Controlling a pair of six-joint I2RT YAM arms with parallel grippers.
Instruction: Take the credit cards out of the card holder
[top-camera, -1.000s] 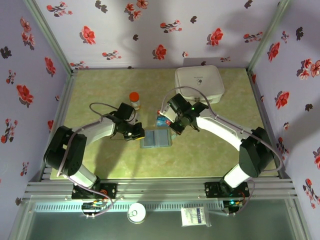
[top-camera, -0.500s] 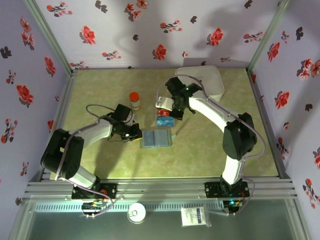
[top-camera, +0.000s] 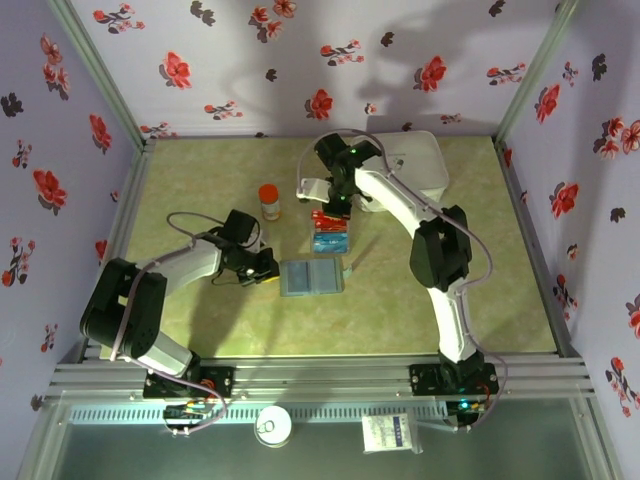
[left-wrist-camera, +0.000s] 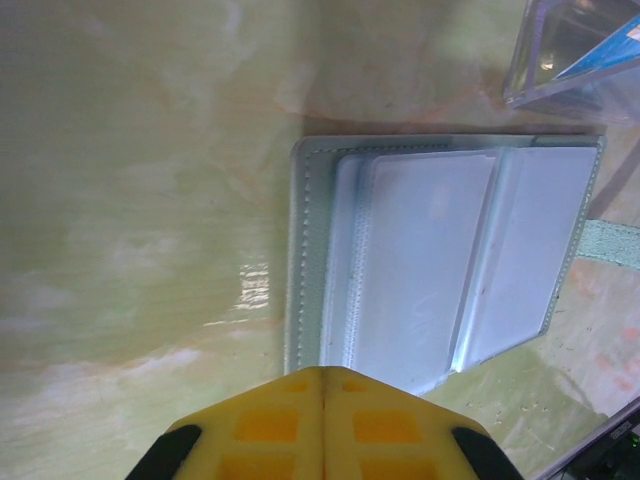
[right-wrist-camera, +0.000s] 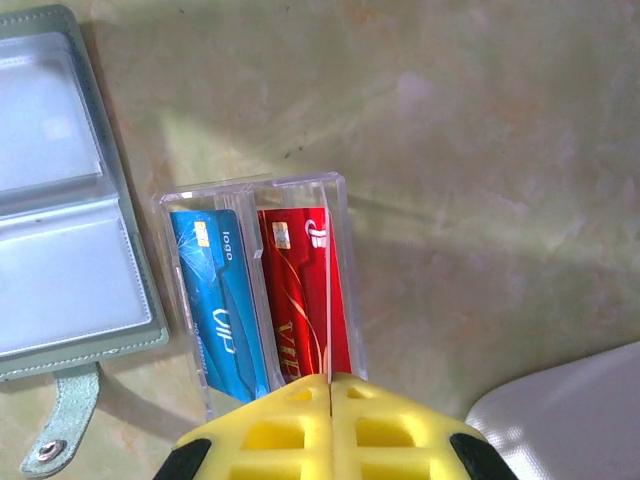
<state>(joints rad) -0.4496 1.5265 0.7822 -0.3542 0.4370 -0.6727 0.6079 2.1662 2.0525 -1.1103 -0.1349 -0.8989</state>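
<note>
In right-wrist view: credit cards (right-wrist-camera: 300, 290) in tray (right-wrist-camera: 250, 185) | left gripper (left-wrist-camera: 322, 380), right gripper (right-wrist-camera: 330, 388) closed, empty

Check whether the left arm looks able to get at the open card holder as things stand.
Probably yes: the left gripper, shut, sits right beside the card holder, which lies open and flat with nothing between them. The jaws would need to open first.
</note>
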